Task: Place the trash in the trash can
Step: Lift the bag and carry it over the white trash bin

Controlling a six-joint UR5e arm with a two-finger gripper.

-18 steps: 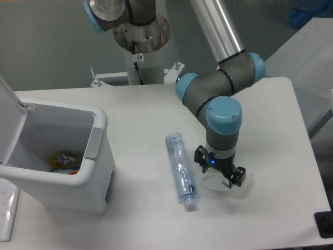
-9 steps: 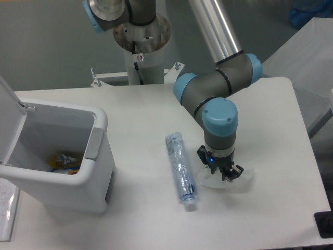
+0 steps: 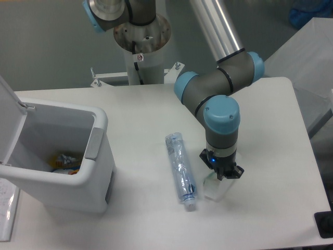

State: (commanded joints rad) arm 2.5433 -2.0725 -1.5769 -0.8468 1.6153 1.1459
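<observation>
We note the pincer (image 3: 222,175) closed on the crumpled wrapper (image 3: 215,188) just right of the flattened bottle (image 3: 180,169), both mid-surface (image 3: 145,112), well apart from the open-lidded trash can (image 3: 97,156) at the left edge.

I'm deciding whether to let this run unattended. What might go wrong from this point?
The gripper pinches only the top of the thin clear wrapper, so it may slip out on the way to the trash can. The wrapper hangs close beside the flattened bottle; a low sweep left might knock the bottle. The trash can already holds items, though it looks roomy.
</observation>
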